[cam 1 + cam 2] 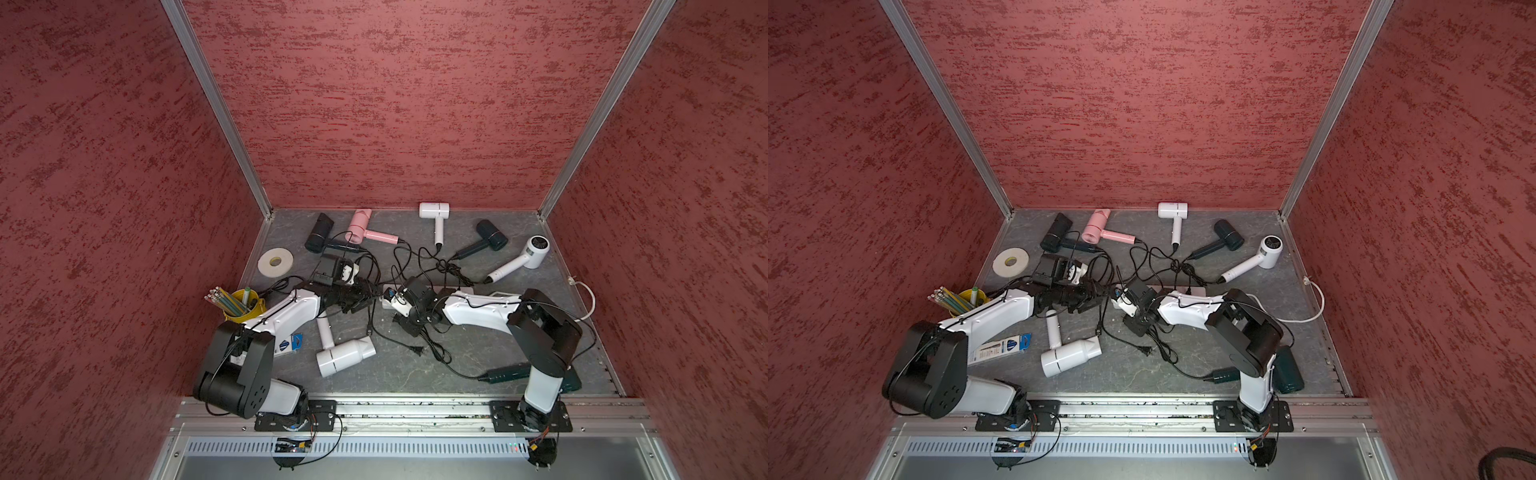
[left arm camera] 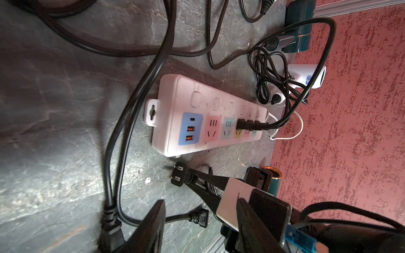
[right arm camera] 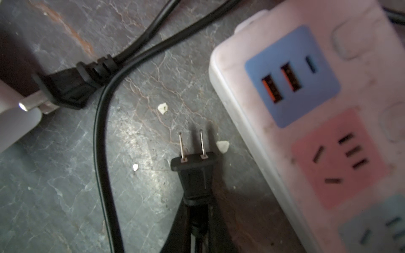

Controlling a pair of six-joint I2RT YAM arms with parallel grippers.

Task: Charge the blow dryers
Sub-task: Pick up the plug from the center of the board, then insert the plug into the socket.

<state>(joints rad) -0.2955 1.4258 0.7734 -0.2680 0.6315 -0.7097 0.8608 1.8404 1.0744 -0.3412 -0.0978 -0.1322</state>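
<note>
— Is our right gripper (image 3: pixel 198 203) holding anything?
— Yes, we pinch a blow dryer plug (image 3: pixel 192 173), prongs pointing ahead; the power strip (image 3: pixel 306 109) lies just beside our fingers. Left gripper (image 1: pixel 368 300): empty.

Plug (image 3: pixel 193 173) just beside pwr strip (image 3: pixel 317 142); strip lies on table (image 3: pixel 65 186).

Blow dryers (image 1: pixel 345 355): seven. White: three; black dryers (image 1: pixel 319 232): two; pink dryer (image 1: pixel 360 226): one; dark green dryer (image 1: pixel 509 372): one. Five beyond power strip (image 2: pixel 173 96), two on its near side. Plugs (image 2: pixel 242 124) seated in strip: three. Tape roll (image 1: pixel 275 261): one. Pencil cup (image 1: pixel 235 319): one. Robot arms (image 1: pixel 291 309): two.
</note>
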